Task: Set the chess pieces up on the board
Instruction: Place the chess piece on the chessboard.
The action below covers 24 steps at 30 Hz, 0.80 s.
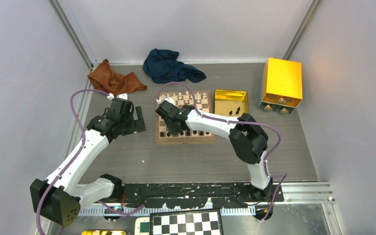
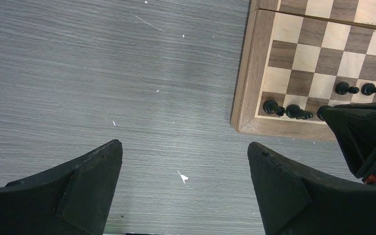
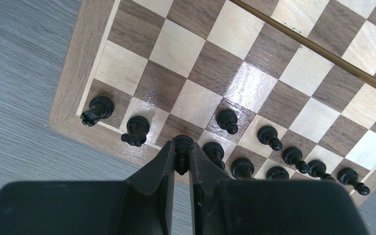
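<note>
right gripper (image 3: 181,155), clamped on a black piece (image 3: 182,143) beside the knight (image 3: 136,131) on the wooden board (image 3: 85,63), likely next needed lowering and release; left gripper (image 2: 183,146) gaped open.

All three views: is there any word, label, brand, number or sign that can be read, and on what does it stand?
None: no readable text shows in any view.
The board has a plain wooden rim, with no letters or numbers along it.
The gold box and the gold tray show plain faces; any marking on them is too small to make out.
</note>
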### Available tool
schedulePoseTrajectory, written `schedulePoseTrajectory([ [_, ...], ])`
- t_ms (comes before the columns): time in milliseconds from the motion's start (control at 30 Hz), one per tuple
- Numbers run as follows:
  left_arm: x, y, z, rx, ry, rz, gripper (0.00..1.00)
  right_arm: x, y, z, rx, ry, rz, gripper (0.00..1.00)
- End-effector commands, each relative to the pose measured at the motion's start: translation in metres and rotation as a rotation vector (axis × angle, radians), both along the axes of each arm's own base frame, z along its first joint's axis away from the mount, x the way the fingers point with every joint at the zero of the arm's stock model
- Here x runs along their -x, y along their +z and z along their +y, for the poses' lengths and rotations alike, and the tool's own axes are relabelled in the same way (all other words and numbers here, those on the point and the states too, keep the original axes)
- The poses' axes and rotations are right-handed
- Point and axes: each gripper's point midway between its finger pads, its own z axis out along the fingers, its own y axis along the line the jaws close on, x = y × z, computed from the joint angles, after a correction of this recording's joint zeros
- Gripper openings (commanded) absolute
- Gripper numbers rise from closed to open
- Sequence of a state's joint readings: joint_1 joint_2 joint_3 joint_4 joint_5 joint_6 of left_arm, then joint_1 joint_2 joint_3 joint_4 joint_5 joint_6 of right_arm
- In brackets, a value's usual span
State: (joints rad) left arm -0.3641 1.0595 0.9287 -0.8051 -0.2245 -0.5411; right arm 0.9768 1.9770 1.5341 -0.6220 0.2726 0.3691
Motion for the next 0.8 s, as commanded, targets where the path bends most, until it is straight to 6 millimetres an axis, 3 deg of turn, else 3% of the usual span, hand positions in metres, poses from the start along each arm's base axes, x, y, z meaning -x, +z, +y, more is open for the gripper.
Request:
schedulePoseTrajectory([
  [0,-0.0072,0.0069,0.0011,-0.001,0.006,-0.031,1.00,-0.0061,0.0026,0.0061,-0.034,0.004,-0.013,0.02],
  [767,-0.0086,0.0024,-0.0008,0.001,0.001,-0.021,1.00,-0.0079,-0.0020,0.0092,-0.040,0.007,0.006,0.02],
])
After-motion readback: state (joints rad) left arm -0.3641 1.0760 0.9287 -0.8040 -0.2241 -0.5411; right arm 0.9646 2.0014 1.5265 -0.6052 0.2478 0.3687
